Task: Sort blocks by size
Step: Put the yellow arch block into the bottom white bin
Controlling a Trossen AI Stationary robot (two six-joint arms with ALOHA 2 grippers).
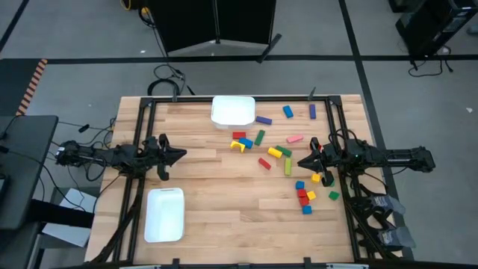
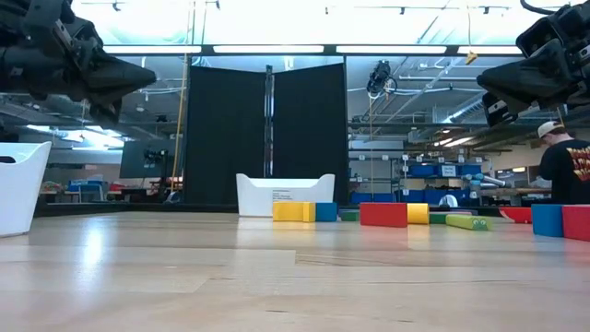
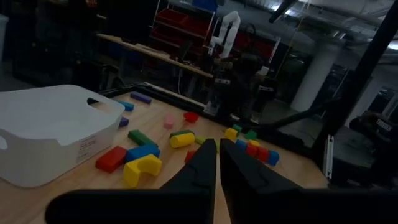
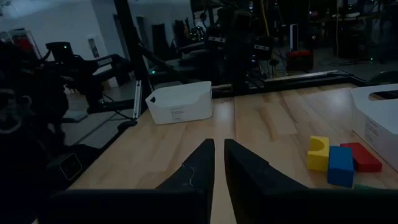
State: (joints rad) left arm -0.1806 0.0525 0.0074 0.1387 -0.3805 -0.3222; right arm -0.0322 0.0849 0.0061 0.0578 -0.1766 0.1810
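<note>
The blocks [image 1: 287,161] lie scattered across the tabletop's [image 1: 224,202] right half, unsorted. We see the right gripper [image 1: 302,162] hovering at their edge, fingers nearly closed, apparently holding nothing. The left gripper [image 1: 181,155] waits between two white trays [image 1: 165,215], fingers likewise narrow.

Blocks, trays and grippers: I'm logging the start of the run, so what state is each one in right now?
Blocks: loose on the table, none in a tray.
Far tray: upright, looks empty.
Near tray: upright, empty.
Left gripper: shut, holding nothing, raised above the table.
Right gripper: shut, holding nothing, raised by the blocks.
</note>
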